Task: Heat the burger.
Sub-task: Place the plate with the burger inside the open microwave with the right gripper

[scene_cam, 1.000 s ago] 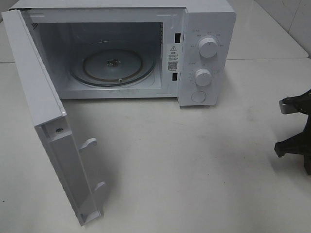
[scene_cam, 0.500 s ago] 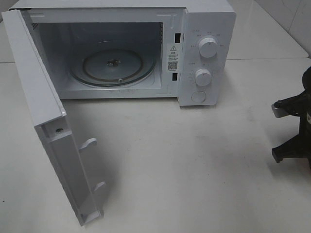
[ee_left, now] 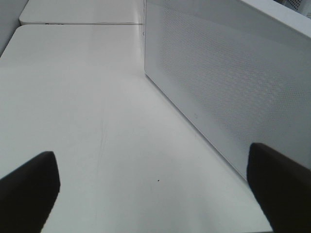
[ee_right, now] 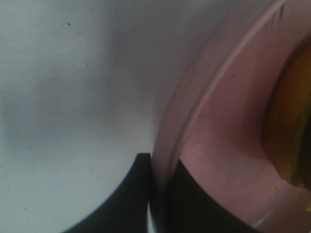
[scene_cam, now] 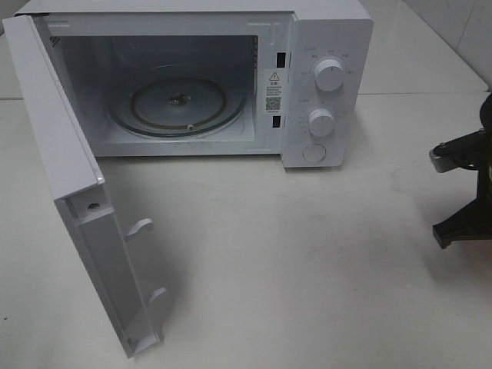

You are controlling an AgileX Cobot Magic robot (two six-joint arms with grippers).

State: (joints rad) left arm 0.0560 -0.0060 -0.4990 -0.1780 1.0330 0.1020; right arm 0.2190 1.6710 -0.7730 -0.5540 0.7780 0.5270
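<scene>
Now my right hand (ee_right: pixel 158 167) clamps the golden-brown burger's (ee_right: pixel 287 131) round pink plate (ee_right: pixel 218 160); next, a level carry into the white microwave (scene_cam: pixel 330 38).

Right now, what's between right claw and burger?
Bare pink plate surface, in the right wrist view: right claw grips its rim, burger sits further in.

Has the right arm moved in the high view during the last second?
Yes. The right arm has shifted slightly left, toward the microwave, and a little up the picture.
</scene>
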